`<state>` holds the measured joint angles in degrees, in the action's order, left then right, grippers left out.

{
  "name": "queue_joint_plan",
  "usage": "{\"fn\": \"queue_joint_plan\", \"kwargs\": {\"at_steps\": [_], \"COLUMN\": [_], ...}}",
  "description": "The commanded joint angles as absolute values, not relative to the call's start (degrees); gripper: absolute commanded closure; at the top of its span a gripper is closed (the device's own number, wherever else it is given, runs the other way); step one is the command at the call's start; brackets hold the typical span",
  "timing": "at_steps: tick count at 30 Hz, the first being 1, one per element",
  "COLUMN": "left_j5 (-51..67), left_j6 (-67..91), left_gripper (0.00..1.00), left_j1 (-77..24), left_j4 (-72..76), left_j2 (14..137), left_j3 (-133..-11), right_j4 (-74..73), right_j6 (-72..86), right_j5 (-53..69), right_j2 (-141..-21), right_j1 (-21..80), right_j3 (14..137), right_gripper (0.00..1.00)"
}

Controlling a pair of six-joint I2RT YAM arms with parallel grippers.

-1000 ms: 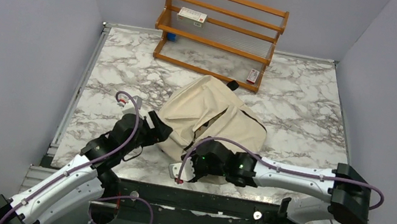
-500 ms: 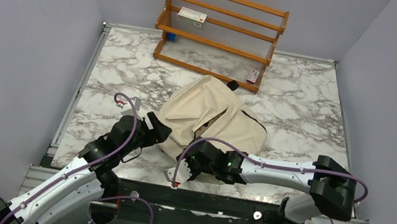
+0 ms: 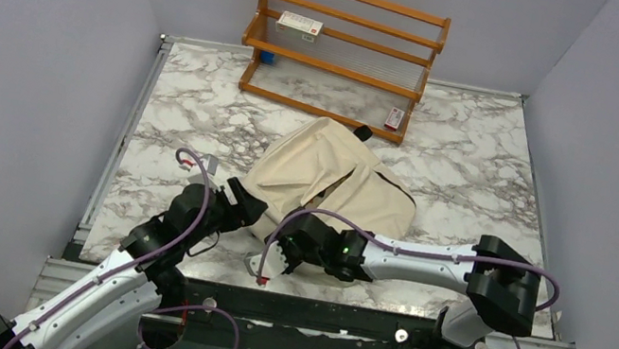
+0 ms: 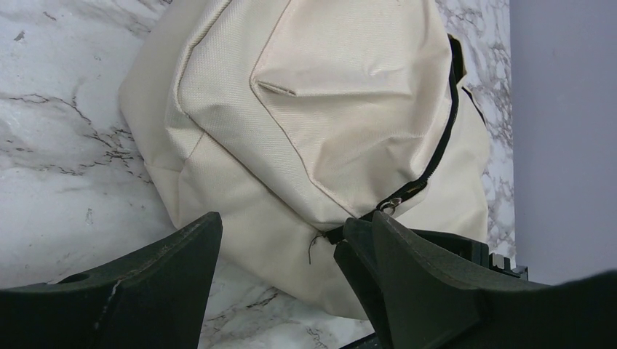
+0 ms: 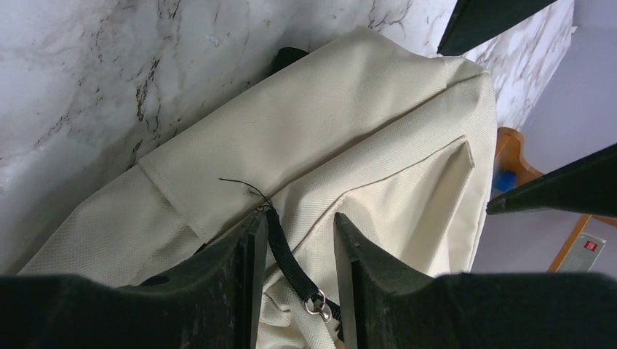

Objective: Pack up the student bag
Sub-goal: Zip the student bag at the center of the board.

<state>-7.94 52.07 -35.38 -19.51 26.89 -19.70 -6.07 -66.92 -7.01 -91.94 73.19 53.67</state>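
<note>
1. The bag (image 3: 333, 183) lies flat on the counter (image 3: 482, 157), right up to the foot of the rack (image 3: 342, 51), its long axis running from the near left corner toward the far right.

2. Its black zipper (image 4: 440, 138) runs along the opening across the middle of the bag. The metal pull (image 5: 318, 304) sits at the zipper's near end, at the bag's near edge, with a loose thread (image 5: 244, 187) beside it.

3. The right gripper (image 5: 295, 251) is at that near edge with its fingers spread a little, one on each side of the black zipper strip. The pull lies just between them, low in the wrist view. They bracket the strip; whether they pinch it I cannot tell, since a gap shows on both sides.

4. The left gripper (image 4: 280, 254) stands at the bag's near left corner, fingers wide apart and holding nothing, cloth showing between them.

5. The right arm is the nearer one to the pull; the left is nearer the corner cloth.

6. The opening still gapes, so the scene fits a bag still to be zipped closed. A bit of what is inside shows through the opening.

7. Small boxes (image 3: 299, 25) rest on the rack's shelves.
</note>
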Motion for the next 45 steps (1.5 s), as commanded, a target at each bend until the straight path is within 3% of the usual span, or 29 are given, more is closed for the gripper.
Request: {"fn": "queue_joint_plan", "kwargs": {"at_steps": [1,20,29,41,45], "left_j5": [-6.69,-5.86,-5.83,-6.1,-6.16], "left_j6": [52.83,53.75,53.48,53.65,53.61], "left_gripper": [0.24,0.24,0.24,0.24,0.24], "left_j1": [-35.24,-35.24,-35.24,-35.24,-35.24], "left_j4": [-19.07,-18.55,-18.91,-19.42,-19.5], "left_j2": [25.84,25.37,25.01,24.41,24.68], "left_j3": [-18.87,-18.28,-18.63,-18.5,-18.78], "right_j4": [-8.15,-12.87,-10.3,-9.08,-8.94], "right_j6": [-67.42,-65.05,-64.56,-56.74,-53.5], "right_j5": [-7.52,-7.95,-9.4,-4.5,-2.74], "right_j2": [-93.0,-92.02,-94.16,-91.46,-90.5], "right_j1": [73.43,70.35,68.69,68.22,68.05], "right_j3": [55.63,55.68,57.28,57.86,56.72], "right_gripper": [0.58,0.59,0.71,0.99,0.99]}}
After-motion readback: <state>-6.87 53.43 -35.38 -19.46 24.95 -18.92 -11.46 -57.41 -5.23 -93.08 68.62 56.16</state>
